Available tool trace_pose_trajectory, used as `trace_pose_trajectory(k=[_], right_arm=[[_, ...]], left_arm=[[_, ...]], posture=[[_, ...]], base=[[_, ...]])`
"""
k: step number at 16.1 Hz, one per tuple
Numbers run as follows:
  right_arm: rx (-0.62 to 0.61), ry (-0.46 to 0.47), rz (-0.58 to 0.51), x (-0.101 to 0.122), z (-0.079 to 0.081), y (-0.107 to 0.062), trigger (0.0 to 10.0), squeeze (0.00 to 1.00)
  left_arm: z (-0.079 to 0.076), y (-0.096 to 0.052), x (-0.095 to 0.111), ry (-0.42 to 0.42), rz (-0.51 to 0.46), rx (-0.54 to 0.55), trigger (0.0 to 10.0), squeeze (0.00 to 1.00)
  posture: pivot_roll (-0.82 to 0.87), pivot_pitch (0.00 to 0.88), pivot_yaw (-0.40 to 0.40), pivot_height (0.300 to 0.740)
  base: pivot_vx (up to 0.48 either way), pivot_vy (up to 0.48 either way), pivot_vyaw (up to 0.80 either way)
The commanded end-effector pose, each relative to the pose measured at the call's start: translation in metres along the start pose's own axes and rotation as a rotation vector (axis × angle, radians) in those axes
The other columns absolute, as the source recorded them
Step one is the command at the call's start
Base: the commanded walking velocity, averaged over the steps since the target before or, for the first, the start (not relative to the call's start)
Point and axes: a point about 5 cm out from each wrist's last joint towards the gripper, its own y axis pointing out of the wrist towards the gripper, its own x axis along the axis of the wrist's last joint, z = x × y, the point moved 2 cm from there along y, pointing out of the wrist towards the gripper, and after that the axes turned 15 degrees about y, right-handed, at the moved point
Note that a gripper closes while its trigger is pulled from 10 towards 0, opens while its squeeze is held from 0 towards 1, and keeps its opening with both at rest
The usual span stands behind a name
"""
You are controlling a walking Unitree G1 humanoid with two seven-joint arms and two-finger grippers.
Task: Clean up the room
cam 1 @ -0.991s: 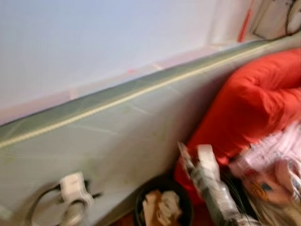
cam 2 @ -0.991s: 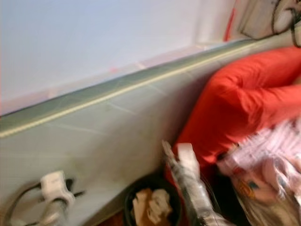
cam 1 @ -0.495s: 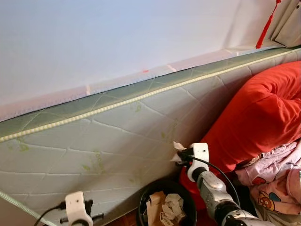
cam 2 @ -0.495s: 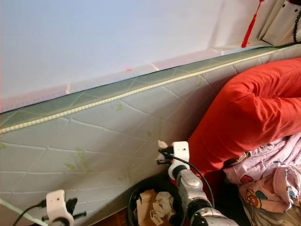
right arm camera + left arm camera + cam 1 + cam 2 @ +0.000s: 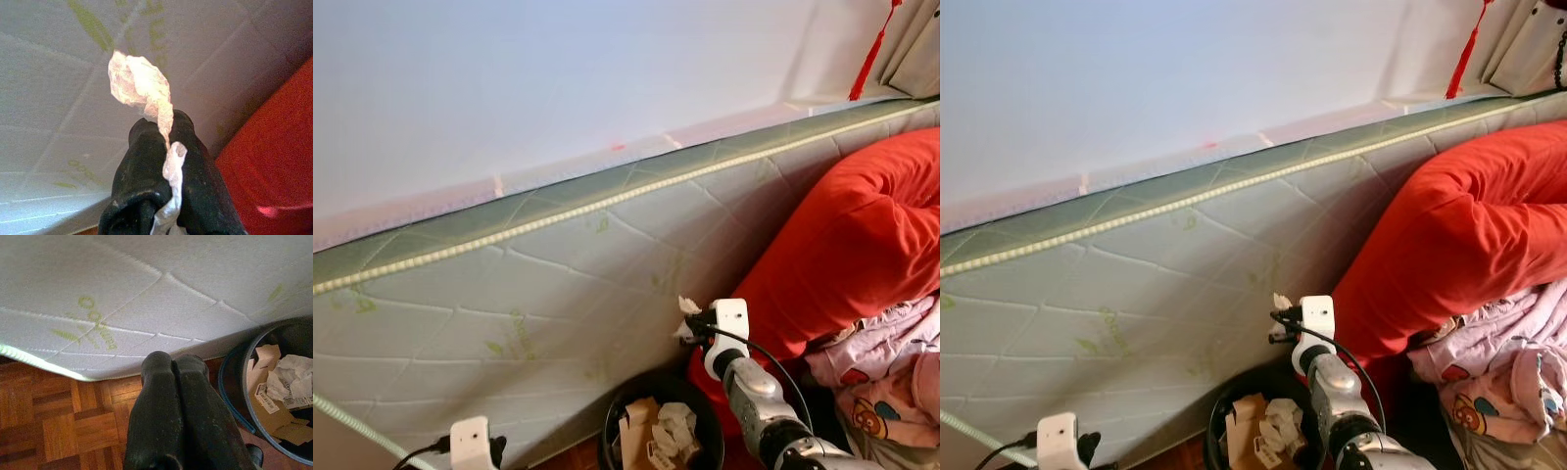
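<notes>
A crumpled white tissue is pinched between the black fingers of my right gripper, which is shut on it. In the eye views that gripper hangs above the far rim of a black round bin, close to the mattress side. The bin holds torn cardboard and crumpled paper. My left gripper is shut on nothing, low over the wooden floor beside the bin; its white wrist shows at the bottom edge.
A quilted white and green mattress stands on its edge against the wall, right behind the bin. A red duvet and pink printed clothes are piled to the right. Parquet floor lies under the left arm.
The blur of a second ago has gone and the view has steadied. My left wrist has sunk lower in the picture. The right gripper keeps the tissue over the bin.
</notes>
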Motion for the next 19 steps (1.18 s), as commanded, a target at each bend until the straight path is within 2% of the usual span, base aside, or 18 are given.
trace_pose_trajectory(k=[1,4,8,10,12,14,16,19], right_arm=[[-0.016,-0.004,0.030,-0.008,-0.003,-0.002,10.0,0.00],[-0.010,-0.015,0.037,-0.011,-0.005,-0.004,10.0,0.00],[-0.002,-0.011,0.047,-0.015,-0.003,-0.005,10.0,0.00],[0.006,-0.009,0.053,-0.017,0.000,-0.004,10.0,0.00],[0.011,-0.012,0.060,-0.017,-0.001,-0.004,10.0,0.00],[0.010,-0.016,0.073,-0.019,-0.001,-0.005,10.0,0.00],[0.007,-0.015,0.075,-0.020,-0.002,-0.005,10.0,0.00],[0.006,-0.015,0.067,-0.017,-0.002,-0.004,10.0,0.00]], left_arm=[[-0.003,0.000,-0.001,0.032,0.015,-0.025,10.0,0.00],[0.000,0.001,0.002,0.011,-0.004,-0.006,10.0,0.00],[0.002,0.004,0.017,-0.006,-0.085,0.009,10.0,0.00],[0.002,0.006,0.027,0.029,-0.128,0.012,10.0,0.00],[0.003,0.010,0.052,0.087,-0.240,0.011,10.0,0.00],[0.003,0.011,0.068,0.108,-0.306,0.005,10.0,0.00],[0.000,0.012,0.078,0.119,-0.347,-0.008,10.0,0.00],[-0.002,0.010,0.079,0.116,-0.367,-0.012,10.0,0.00]], posture=[[0.20,0.018,-0.041,0.694],[0.20,0.029,-0.048,0.654],[0.23,0.039,-0.057,0.654],[0.23,0.045,-0.057,0.654],[0.24,0.057,-0.061,0.654],[0.24,0.063,-0.063,0.654],[0.24,0.063,-0.062,0.654],[0.23,0.077,-0.062,0.654]], base=[[0.000,0.000,0.00],[0.000,0.000,0.00],[0.000,0.000,0.00],[0.000,0.000,0.00],[0.000,0.000,0.00],[0.000,0.000,0.00],[0.000,0.000,0.00],[0.000,0.000,0.00]])
